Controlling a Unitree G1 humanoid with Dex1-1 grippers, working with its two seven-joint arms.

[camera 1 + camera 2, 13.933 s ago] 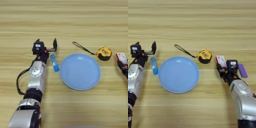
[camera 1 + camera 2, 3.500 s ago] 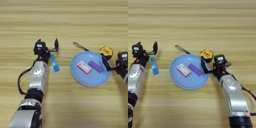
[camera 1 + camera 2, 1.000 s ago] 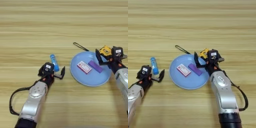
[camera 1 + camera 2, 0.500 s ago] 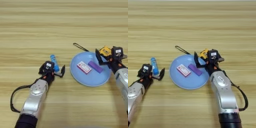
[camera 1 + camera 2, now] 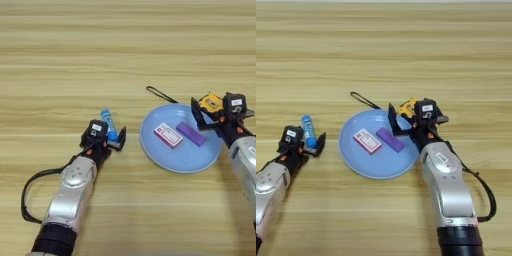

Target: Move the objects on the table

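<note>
A blue glue stick point(image 5: 108, 124) lies on the table point(image 5: 125, 50), left of a blue plate point(image 5: 167, 164). My left gripper point(image 5: 108, 141) is open, its fingers flanking the stick's near end. On the plate rest a flat red-and-white box point(image 5: 168, 135) and a purple block point(image 5: 190, 134). The yellow tape measure point(image 5: 210, 102) sits at the plate's far right rim, its black strap point(image 5: 158, 94) trailing left. My right gripper point(image 5: 214, 112) is open around the tape measure, one finger point(image 5: 392, 121) standing over the plate's edge.
The light-wood table stretches away beyond the plate. A black cable point(image 5: 30, 192) loops beside my left forearm, and another point(image 5: 487, 197) hangs by my right forearm.
My left gripper has slid forward to the glue stick, so its fingers now sit on either side of the stick's near end. The right gripper has stayed at the tape measure.
</note>
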